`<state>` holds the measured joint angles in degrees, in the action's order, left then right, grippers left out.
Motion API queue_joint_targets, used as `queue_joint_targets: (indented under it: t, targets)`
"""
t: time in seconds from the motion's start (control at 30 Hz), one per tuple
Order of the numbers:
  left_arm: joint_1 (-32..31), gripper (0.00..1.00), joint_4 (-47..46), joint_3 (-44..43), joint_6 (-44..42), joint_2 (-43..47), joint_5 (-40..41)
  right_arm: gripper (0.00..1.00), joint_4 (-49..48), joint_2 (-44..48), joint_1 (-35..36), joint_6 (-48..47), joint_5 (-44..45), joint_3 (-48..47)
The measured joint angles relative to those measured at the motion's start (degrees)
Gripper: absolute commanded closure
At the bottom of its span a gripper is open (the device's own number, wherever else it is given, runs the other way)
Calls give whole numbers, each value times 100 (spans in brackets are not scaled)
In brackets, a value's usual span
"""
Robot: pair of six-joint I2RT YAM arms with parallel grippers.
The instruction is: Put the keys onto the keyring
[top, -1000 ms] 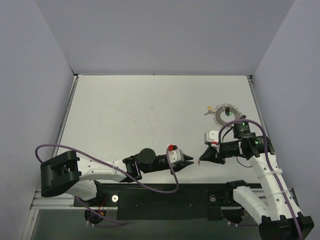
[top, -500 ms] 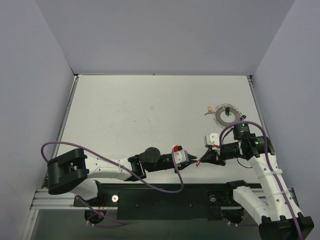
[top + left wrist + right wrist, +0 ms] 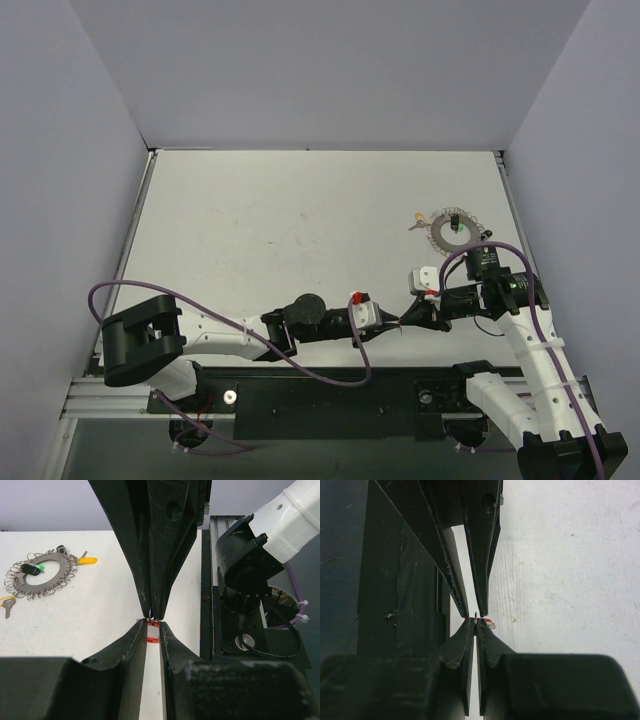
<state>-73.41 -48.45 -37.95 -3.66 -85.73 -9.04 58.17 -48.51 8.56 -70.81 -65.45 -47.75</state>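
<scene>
The keyring (image 3: pixel 452 231) lies on the table (image 3: pixel 280 230) at two o'clock, a green-headed key (image 3: pixel 457 226) inside it and a yellow-headed key (image 3: pixel 415 225) just beside. At five o'clock we see our grippers tip to tip: the right gripper (image 3: pixel 405 316) is pinched on a red-headed key (image 3: pixel 152 632), while the left gripper (image 3: pixel 390 322) has its fingers slightly apart around that key's red head.

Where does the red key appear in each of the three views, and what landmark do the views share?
Top view: the red key sits low, right of centre, between the two tool tips.
Left wrist view: centre, just below where the tips meet.
Right wrist view: a small red spot at centre.
Shared landmark: the meeting tool tips, seen in every view.
</scene>
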Motion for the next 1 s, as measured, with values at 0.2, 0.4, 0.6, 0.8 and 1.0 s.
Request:
queue_joint_targets:
  t: [0.2, 0.4, 0.6, 0.8, 1.0]
  targets:
    - [0, 75, -11, -55, 7, -74, -17, 100, 0, 0, -15, 0, 0, 2]
    - [0, 85, -15, -57, 20, -76, -15, 100, 2, 0, -28, 0, -2, 9]
    - [2, 100, -2, -70, 61, -76, -15, 100, 42, 0, -28, -20, -2, 17]
    - [2, 100, 7, -70, 199, -76, 2, 92, 46, 0, -31, -26, -9, 35]
    - [2, 100, 4, -70, 444, -76, 142, 82, 57, 0, -68, -20, -46, 44]
